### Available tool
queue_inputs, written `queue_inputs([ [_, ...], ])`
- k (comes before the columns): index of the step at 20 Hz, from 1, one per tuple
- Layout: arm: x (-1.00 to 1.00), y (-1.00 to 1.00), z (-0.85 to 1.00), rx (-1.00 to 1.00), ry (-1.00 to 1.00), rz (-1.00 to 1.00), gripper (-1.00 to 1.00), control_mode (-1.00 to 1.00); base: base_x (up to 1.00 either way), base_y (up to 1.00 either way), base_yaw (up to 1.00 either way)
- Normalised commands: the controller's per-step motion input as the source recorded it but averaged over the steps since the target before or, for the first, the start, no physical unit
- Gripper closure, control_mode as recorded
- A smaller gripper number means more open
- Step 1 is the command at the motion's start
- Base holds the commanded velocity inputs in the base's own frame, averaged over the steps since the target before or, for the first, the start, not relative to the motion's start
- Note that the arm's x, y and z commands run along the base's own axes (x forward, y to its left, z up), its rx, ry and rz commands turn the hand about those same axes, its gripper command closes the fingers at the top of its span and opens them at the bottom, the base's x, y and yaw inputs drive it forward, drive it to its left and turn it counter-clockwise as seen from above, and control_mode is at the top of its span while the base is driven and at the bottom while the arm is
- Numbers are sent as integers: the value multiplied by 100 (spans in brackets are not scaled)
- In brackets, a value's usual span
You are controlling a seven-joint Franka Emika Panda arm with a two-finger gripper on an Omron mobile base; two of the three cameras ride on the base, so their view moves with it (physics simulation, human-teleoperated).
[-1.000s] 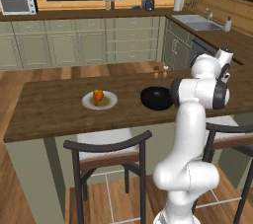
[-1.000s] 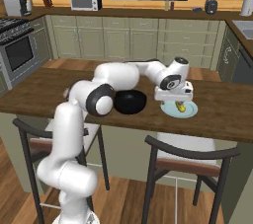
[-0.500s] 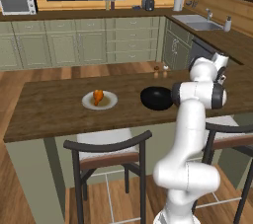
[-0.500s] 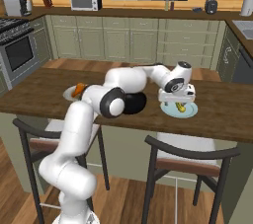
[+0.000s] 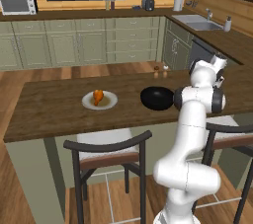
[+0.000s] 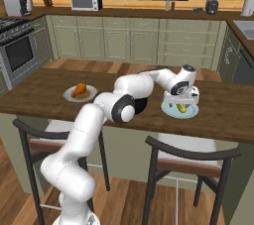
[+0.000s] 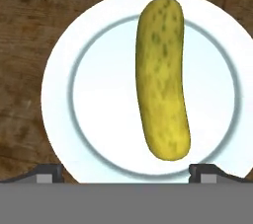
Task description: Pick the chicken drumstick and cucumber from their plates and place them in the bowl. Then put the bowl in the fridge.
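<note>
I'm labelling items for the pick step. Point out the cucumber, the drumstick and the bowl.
cucumber (image 7: 162, 77), hand view, middle of its body.
chicken drumstick (image 5: 98, 96), left base view, its thick part.
bowl (image 5: 157, 98), left base view, its dark outer wall.
</note>
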Motion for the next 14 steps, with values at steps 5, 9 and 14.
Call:
queue_inputs([
  [5,30,-6,-29,0,0,0,-100,-100,0,0,0],
  [9,31,-12,-25,0,0,0,-100,-100,0,0,0],
  [14,25,-11,-20,0,-1,0,-100,-100,0,0,0],
])
